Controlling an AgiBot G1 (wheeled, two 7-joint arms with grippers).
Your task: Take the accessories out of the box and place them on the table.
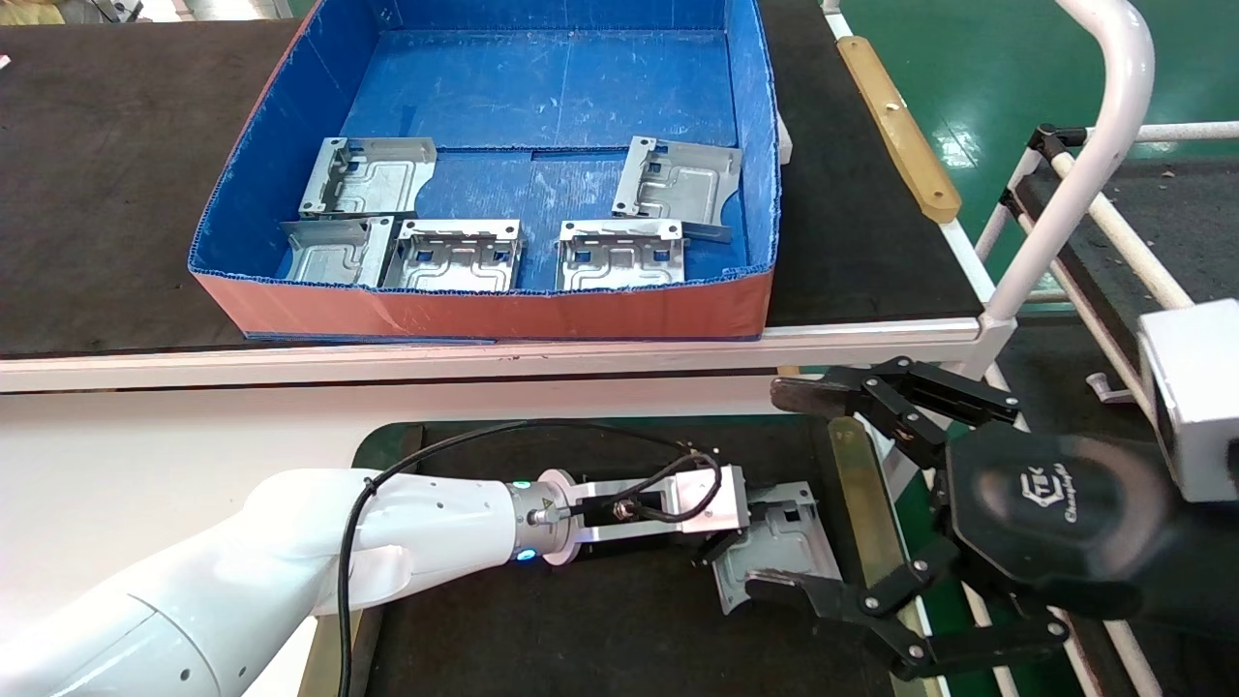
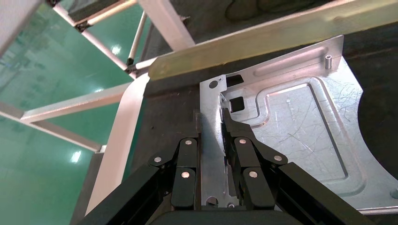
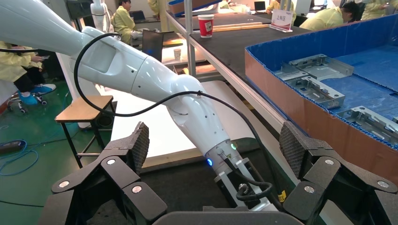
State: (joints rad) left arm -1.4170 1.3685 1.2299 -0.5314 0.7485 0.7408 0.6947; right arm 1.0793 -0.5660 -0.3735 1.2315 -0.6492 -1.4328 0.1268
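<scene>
Five bracket plates lie in the blue box, all toward its orange front wall: two at its left, one beside them, two at its right. The sixth bracket plate seems to rest on the lower bench, its bent edge clamped in the left gripper. The right gripper hangs spread wide just beside it.

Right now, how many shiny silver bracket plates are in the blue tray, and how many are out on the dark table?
Shiny silver stamped-metal bracket plates in the blue corrugated-plastic box: 5
On the dark matted table, clamped by the left gripper: 1
Total: 6
</scene>
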